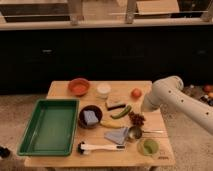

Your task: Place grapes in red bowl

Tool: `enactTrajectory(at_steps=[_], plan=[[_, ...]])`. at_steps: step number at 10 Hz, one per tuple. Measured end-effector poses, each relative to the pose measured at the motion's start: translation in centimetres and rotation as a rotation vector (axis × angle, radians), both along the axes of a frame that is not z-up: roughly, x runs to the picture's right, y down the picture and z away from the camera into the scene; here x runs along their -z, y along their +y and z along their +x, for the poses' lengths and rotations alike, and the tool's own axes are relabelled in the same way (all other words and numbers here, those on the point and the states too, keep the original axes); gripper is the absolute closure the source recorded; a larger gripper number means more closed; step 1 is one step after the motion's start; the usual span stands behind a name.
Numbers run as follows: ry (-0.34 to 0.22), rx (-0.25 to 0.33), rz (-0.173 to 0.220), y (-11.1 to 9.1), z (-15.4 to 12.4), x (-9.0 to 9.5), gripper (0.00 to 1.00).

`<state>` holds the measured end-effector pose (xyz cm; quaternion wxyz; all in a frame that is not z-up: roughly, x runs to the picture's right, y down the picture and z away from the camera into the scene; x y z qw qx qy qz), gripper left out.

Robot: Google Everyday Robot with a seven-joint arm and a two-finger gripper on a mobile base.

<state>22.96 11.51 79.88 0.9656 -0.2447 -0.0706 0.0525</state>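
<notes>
Along the front edge of the wooden counter: a brush with a long white handle, lying flat. To its right a round pale-green cup, close to the right edge. Only a thin strip of bare wood in front of both.

Just behind, a grey folded cloth and a shiny metal spoon, handle pointing right. On the left a rectangular green plastic tray, reaching nearly to the left edge.

Middle row: a dark brown bowl with a blue sponge inside. Then the grapes, a small bumpy dark red-purple cluster resting on the wood.

Gripper at the end of the smooth white arm, raised well above the counter, near the grapes on their right. Cannot tell how wide it stands, nor whether it touches them.

Farther back: a round tomato, a white cup, and the red bowl, shallow and thick-rimmed, well apart from the grapes. Some free wood at the far left corner.
</notes>
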Motion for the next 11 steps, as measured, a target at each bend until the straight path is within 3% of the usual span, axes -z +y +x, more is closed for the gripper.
enactTrajectory(at_steps=[3,6,7,11], plan=[[-0.048,0.005,-0.015,0.2,0.6,0.6,0.57],[-0.123,0.034,-0.058,2.6,0.8,-1.3,0.27],[-0.138,0.043,-0.069,3.1,0.9,-1.5,0.21],[-0.182,0.075,-0.091,3.7,0.5,-1.4,0.20]])
